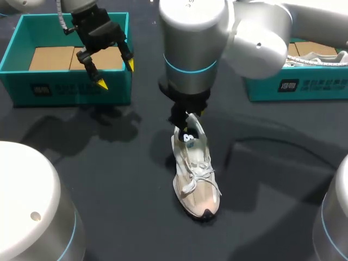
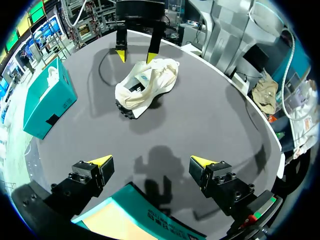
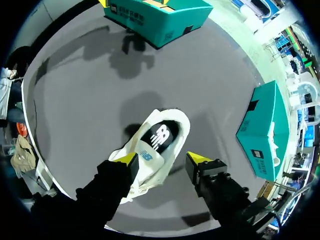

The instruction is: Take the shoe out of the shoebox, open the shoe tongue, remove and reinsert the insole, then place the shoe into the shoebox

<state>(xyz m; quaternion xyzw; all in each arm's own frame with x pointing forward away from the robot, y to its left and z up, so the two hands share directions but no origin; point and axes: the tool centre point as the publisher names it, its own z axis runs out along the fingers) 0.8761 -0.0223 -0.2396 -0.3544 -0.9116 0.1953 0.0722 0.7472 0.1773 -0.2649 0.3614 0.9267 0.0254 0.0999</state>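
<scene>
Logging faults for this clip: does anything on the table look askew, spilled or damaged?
Nothing stands out. The shoe stands upright on its sole, insole flat inside; the left shoebox and right shoebox sit level.

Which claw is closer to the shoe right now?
Right. The right claw is open just over the heel of the shoe; the left claw hangs open above the teal box, well apart from it.

The shoe (image 1: pixel 196 174) lies on the table (image 1: pixel 109 163); left shoebox (image 1: pixel 70 89) behind-left, right shoebox (image 1: pixel 304 87) behind-right.
</scene>
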